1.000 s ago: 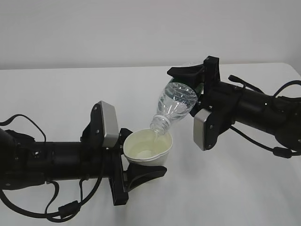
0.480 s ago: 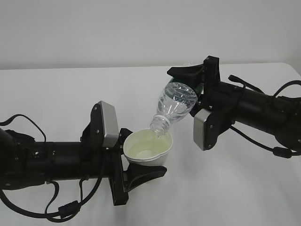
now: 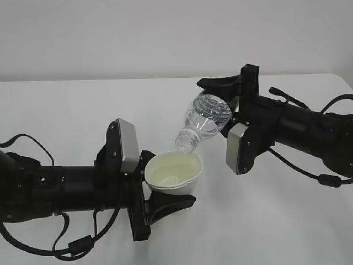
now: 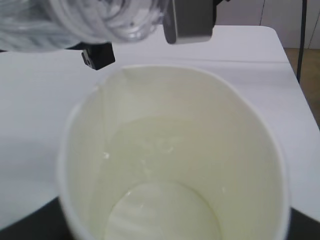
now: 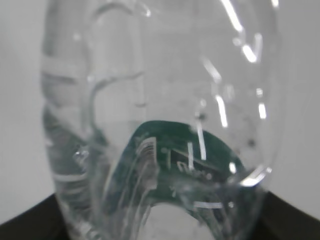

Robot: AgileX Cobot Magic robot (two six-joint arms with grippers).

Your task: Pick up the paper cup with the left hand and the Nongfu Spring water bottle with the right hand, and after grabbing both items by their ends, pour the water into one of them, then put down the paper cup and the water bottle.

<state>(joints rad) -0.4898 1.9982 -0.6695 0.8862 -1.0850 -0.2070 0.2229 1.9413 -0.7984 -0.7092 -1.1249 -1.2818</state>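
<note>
White table, grey wall behind. We note the small clear ribbed plastic bottle, clamped in the right pincer, has lifted off the white tapered paper cup; left pincer grips it mid-table. Pouring looks finished.

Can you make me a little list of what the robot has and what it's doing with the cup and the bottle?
cup: paper cup, upright, white, about half full of water
cup holder: left gripper, clamped round the cup's lower part
bottle: Nongfu Spring water bottle, tipped, mouth down, just above the cup's rim
bottle holder: right gripper, gripping the bottle's base end
surface: white table
</note>
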